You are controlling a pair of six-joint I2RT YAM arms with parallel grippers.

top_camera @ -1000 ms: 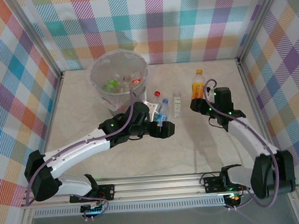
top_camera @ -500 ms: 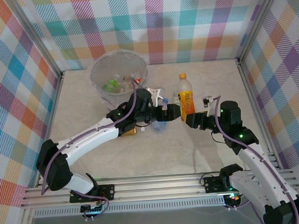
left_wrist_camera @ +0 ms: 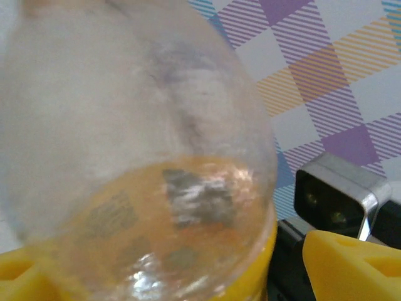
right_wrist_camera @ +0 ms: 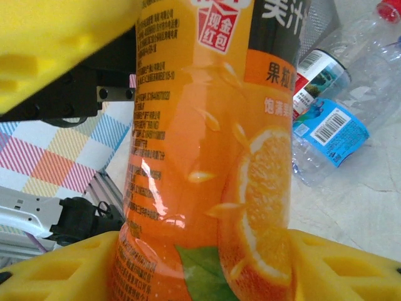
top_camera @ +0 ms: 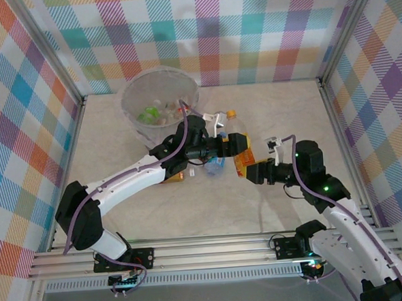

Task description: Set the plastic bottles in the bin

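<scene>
An orange juice bottle [top_camera: 242,160] hangs tilted above the table's middle, its orange cap toward the back. My right gripper [top_camera: 251,170] is shut on its labelled lower body, and both yellow fingers [right_wrist_camera: 351,269] press the orange label [right_wrist_camera: 207,188]. My left gripper [top_camera: 235,143] stands open around the clear upper part [left_wrist_camera: 138,125], with a dark gap left before one finger [left_wrist_camera: 351,263]. A clear bottle with a blue label [top_camera: 215,165] lies on the table below. The bin [top_camera: 130,93] stands at the back left with several bottles inside.
Another bottle with an orange-brown label [top_camera: 180,176] lies under my left forearm. In the right wrist view the blue-labelled bottle [right_wrist_camera: 338,119] and a red cap [right_wrist_camera: 387,9] lie close behind the held bottle. Metal frame rails and checked walls close in the table.
My right arm carried the orange bottle from the back right to the middle and tilted it. My left gripper swung right to meet it, and its jaws have narrowed around the bottle's top.
</scene>
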